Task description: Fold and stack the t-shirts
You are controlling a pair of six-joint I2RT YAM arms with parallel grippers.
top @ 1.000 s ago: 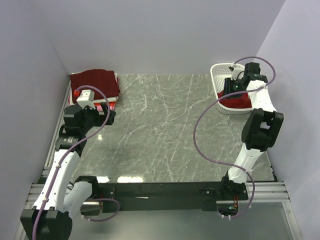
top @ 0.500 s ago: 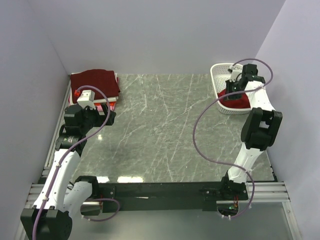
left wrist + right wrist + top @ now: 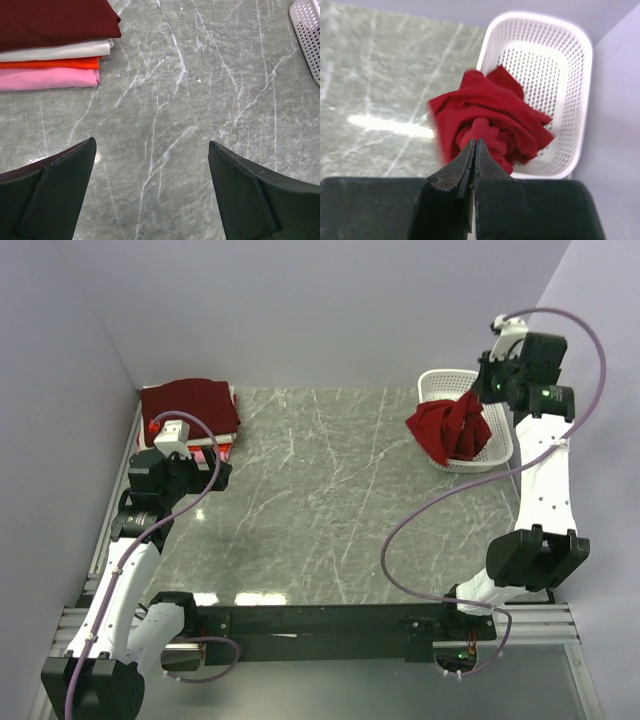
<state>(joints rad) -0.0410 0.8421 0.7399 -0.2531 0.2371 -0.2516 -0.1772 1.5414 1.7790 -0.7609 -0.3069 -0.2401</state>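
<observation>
My right gripper (image 3: 478, 392) is shut on a bright red t-shirt (image 3: 447, 430) and holds it up in the air; the cloth hangs bunched over the left rim of the white basket (image 3: 496, 452). In the right wrist view the red t-shirt (image 3: 490, 122) dangles below my shut gripper (image 3: 475, 142). A stack of folded t-shirts (image 3: 190, 410), dark maroon on top, lies at the back left. The left wrist view shows the maroon (image 3: 55, 22), white (image 3: 60, 50), orange-red (image 3: 50, 63) and pink (image 3: 47, 78) layers. My left gripper (image 3: 151, 150) is open and empty above bare table near the stack.
The white perforated basket (image 3: 555, 65) stands at the back right by the right wall. Walls close the table on the left, back and right. The grey marble tabletop (image 3: 320, 500) lies between the stack and the basket.
My right arm has risen from inside the basket, lifting the red t-shirt up and out to the left. The left arm has not moved.
</observation>
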